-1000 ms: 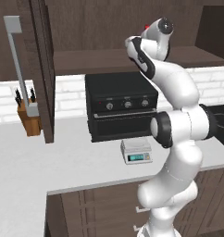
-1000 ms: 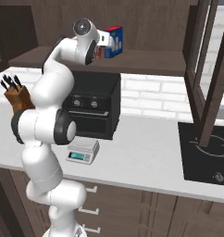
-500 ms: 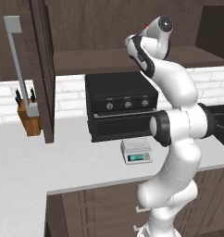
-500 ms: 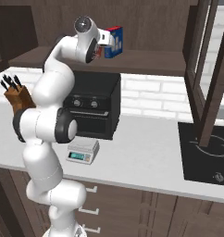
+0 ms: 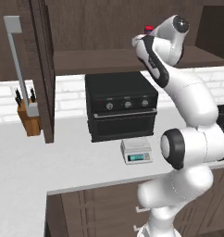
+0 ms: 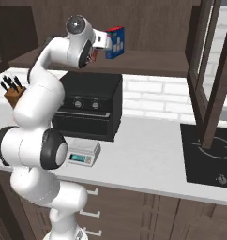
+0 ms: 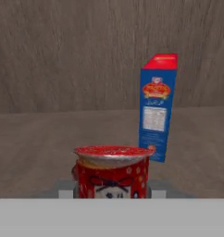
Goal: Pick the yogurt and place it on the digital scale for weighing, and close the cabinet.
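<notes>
Gripper (image 6: 102,41): raised inside the open cabinet (image 5: 42,69); fingertips holding the yogurt.
Yogurt (image 7: 111,172): dark-red cup, upright, wider rim up, held between the fingers.
Blue box (image 7: 158,106): red-topped, upright, beyond the cup and to one side.
Digital scale (image 5: 136,151): on the white counter (image 5: 63,159), well below the fingers, before the black oven (image 5: 121,104).
Knife block (image 5: 29,115): beside the open door.

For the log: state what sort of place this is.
A rendered home kitchen, most likely: a black countertop oven with knobs, a knife block on a white counter below dark wood cabinets, and a small digital scale.
</notes>
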